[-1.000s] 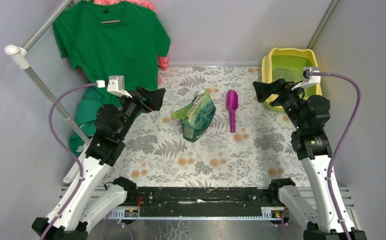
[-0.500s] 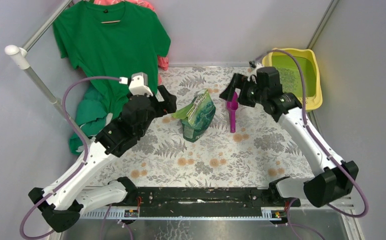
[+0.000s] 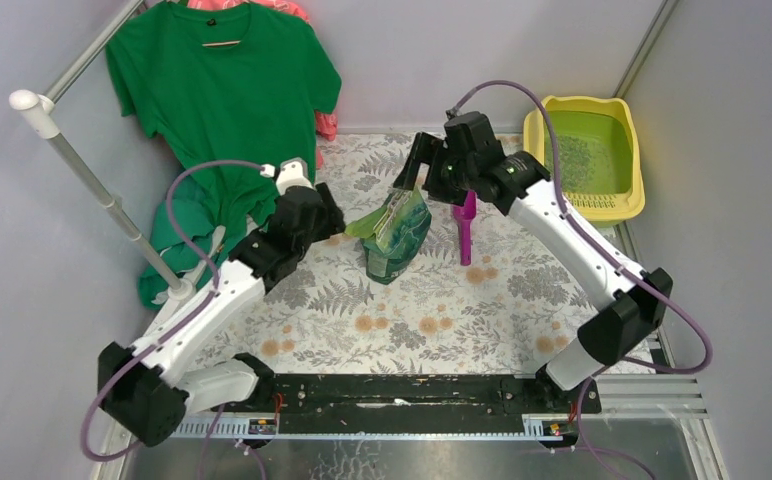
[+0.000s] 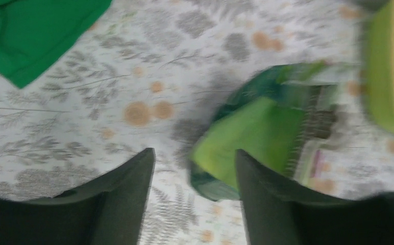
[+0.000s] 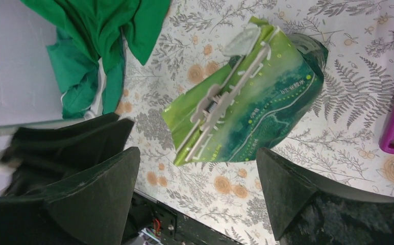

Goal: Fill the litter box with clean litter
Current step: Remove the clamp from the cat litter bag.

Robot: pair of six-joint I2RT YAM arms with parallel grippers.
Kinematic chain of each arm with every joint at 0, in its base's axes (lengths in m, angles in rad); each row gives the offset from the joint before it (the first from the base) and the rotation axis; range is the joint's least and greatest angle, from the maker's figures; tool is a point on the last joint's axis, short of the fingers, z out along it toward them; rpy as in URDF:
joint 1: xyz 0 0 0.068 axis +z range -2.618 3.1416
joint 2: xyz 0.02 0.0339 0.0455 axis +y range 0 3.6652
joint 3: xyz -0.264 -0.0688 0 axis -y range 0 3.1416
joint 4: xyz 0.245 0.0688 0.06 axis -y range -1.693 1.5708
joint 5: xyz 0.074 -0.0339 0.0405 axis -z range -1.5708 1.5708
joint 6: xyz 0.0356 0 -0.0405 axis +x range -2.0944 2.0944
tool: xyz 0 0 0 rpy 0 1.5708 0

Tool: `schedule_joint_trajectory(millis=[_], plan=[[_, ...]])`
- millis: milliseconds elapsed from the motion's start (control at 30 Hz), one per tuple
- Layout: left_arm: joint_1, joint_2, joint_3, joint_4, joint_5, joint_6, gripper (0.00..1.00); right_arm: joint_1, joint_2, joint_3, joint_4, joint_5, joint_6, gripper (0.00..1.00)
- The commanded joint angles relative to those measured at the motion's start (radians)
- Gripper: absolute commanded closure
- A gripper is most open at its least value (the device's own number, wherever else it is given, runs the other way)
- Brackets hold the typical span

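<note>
**Q:** Has the litter box moved?

**A:** No. The litter box (image 3: pixel 607 208) sits where it did a second ago, well off to the right of my right gripper (image 3: pixel 417 170). Its green floor shows a clear patch of grey-green litter. There is only a small spread in it, so I judge filling has begun.

**Q:** What changed, then?

**A:** Both arms.
- A second ago the right gripper hung just in front of the box, and the left gripper (image 3: pixel 327 215) was back by the green shirt (image 3: pixel 222 80).
- Now both have swung in on the green bag (image 3: pixel 399 232), one on either side of it.
- The right gripper passed over the purple scoop (image 3: pixel 464 225), which now lies to its right, unmoved on the surface (image 3: pixel 442 310).

**Q:** Jaws?

**A:** Both stand apart and hold nothing.
- In the right wrist view the bag's zip strip lies below and between the fingers, with no contact.
- The left wrist view is blurred. The bag's corner is just ahead of the fingers, and I think they are not touching.

**Q:** What does that mean for the task?

**A:** I read it as going for the bag first, not the scoop, with a two-handed hold to carry or tip it. The bag looks floppy and leans, so one side closing early could topple it.
</note>
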Motion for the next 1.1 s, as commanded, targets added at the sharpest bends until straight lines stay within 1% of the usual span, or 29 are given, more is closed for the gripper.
schedule_joint_trajectory(millis=[0, 33, 67, 100, 367, 533, 600, 700, 733, 867, 933, 967, 1000, 1033, 1067], plan=[[0.198, 0.07, -0.085, 0.136, 0.221, -0.047, 0.47, 0.019, 0.071, 0.152, -0.073, 0.064, 0.047, 0.08], [0.215, 0.092, -0.086, 0.145, 0.233, -0.04, 0.54, 0.023, 0.095, 0.174, -0.09, 0.066, 0.049, 0.08], [0.219, 0.111, -0.08, 0.153, 0.229, -0.034, 0.58, 0.025, 0.12, 0.195, -0.11, 0.066, 0.05, 0.07], [0.221, 0.127, -0.076, 0.159, 0.224, -0.031, 0.59, 0.026, 0.153, 0.215, -0.133, 0.088, 0.052, 0.07], [0.22, 0.265, -0.024, 0.24, 0.301, -0.037, 0.64, 0.043, 0.283, 0.293, -0.206, 0.127, 0.092, 0.1], [0.188, 0.295, -0.029, 0.286, 0.308, -0.051, 0.65, 0.05, 0.336, 0.333, -0.234, 0.13, 0.107, 0.2], [0.159, 0.322, -0.017, 0.287, 0.295, -0.047, 0.65, 0.053, 0.35, 0.346, -0.249, 0.126, 0.107, 0.26], [0.122, 0.357, -0.003, 0.283, 0.263, -0.044, 0.66, 0.059, 0.345, 0.336, -0.252, 0.114, 0.108, 0.38], [0.113, 0.366, -0.003, 0.287, 0.258, -0.049, 0.67, 0.062, 0.338, 0.331, -0.254, 0.114, 0.108, 0.39], [0.089, 0.383, -0.013, 0.307, 0.253, -0.06, 0.68, 0.064, 0.299, 0.295, -0.26, 0.117, 0.101, 0.49], [0.083, 0.383, -0.014, 0.311, 0.252, -0.065, 0.68, 0.065, 0.292, 0.284, -0.271, 0.115, 0.09, 0.62], [0.081, 0.381, -0.014, 0.311, 0.252, -0.067, 0.68, 0.064, 0.289, 0.279, -0.278, 0.115, 0.085, 0.66], [0.077, 0.379, -0.013, 0.31, 0.251, -0.067, 0.68, 0.064, 0.282, 0.271, -0.278, 0.112, 0.08, 0.75], [0.073, 0.375, -0.014, 0.309, 0.247, -0.067, 0.68, 0.064, 0.269, 0.261, -0.274, 0.108, 0.081, 0.91], [0.07, 0.371, -0.014, 0.306, 0.243, -0.065, 0.68, 0.065, 0.255, 0.254, -0.27, 0.104, 0.082, 1.0]])
